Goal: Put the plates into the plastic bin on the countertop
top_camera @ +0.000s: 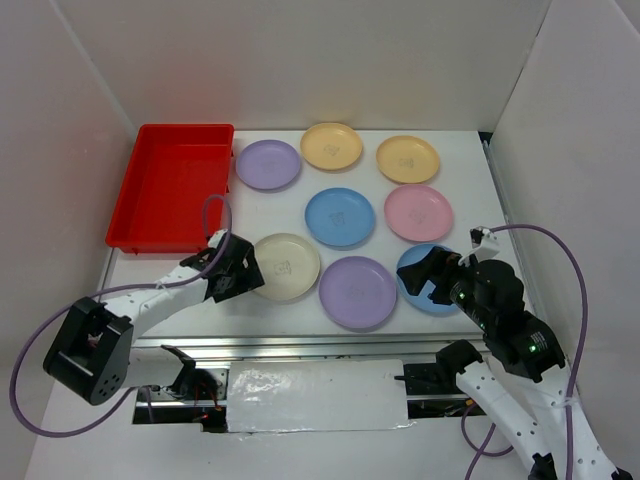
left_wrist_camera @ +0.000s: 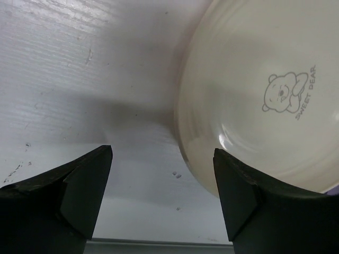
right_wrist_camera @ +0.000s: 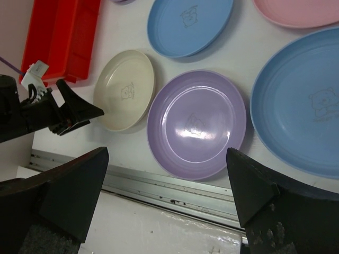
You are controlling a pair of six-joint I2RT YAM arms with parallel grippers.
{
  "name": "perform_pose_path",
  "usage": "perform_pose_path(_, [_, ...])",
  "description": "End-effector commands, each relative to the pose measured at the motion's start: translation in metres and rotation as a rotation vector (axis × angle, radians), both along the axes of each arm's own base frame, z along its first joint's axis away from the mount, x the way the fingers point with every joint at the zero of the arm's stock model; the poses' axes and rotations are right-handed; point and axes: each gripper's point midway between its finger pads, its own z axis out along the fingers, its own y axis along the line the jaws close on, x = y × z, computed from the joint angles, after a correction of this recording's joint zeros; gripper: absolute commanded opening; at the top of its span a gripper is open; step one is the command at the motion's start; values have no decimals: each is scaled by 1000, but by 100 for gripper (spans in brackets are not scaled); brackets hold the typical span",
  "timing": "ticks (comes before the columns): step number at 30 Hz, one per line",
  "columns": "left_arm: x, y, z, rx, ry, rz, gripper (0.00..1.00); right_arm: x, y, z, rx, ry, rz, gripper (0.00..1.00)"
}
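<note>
- Far left, back: plastic bin (top_camera: pixel 170 190), red, flat on the countertop (top_camera: pixel 468 190).
- Just in front of the bin: left gripper (top_camera: pixel 250 275), jaws wide apart, nothing held. Low over the near-left rim of the cream plate (top_camera: pixel 290 262), one finger (left_wrist_camera: pixel 238 201) over the plate edge, the other over bare white surface. Contact with the rim not discernible.
- Cream plate: bear emblem and "SWEET DEAR" legible in the left wrist view.
- Back row, outside the bin: purple plate (top_camera: pixel 268 164) just beside the bin wall, then yellow plate (top_camera: pixel 332 146), then second yellow plate (top_camera: pixel 408 159).
- Middle: blue plate (top_camera: pixel 340 217), then pink plate (top_camera: pixel 418 212).
- Front: second purple plate (top_camera: pixel 357 292), close against the cream one.
- Front right: second blue plate (right_wrist_camera: pixel 302 106), partly hidden in the top view.
- Above its left part: right gripper (top_camera: pixel 422 278), jaws wide apart, empty.
</note>
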Motion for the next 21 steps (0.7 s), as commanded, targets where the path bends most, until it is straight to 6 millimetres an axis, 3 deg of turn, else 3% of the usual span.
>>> perform_pose_path(1, [19,0,2,21,-56,67,89,5,8,7,8,-42,38,100])
perform_pose_path(9, [16,3,-20,105,-11,109,65,1,7,11,20,-63,42,100])
perform_pose_path(14, [12,5,-23,120,-22,131,25,-1,7,12,19,-62,45,100])
perform_pose_path(16, [10,6,-16,122,-49,145,9,-2,6,13,24,-68,43,100])
perform_pose_path(18, [5,12,-2,151,-76,164,0,-2,7,14,25,-71,46,100])
perform_pose_path(20, [5,14,26,135,-130,213,0,-2,7,13,24,-70,46,100])
perform_pose_path(21, [-8,20,32,173,-114,207,0,-2,7,13,24,-68,48,100])
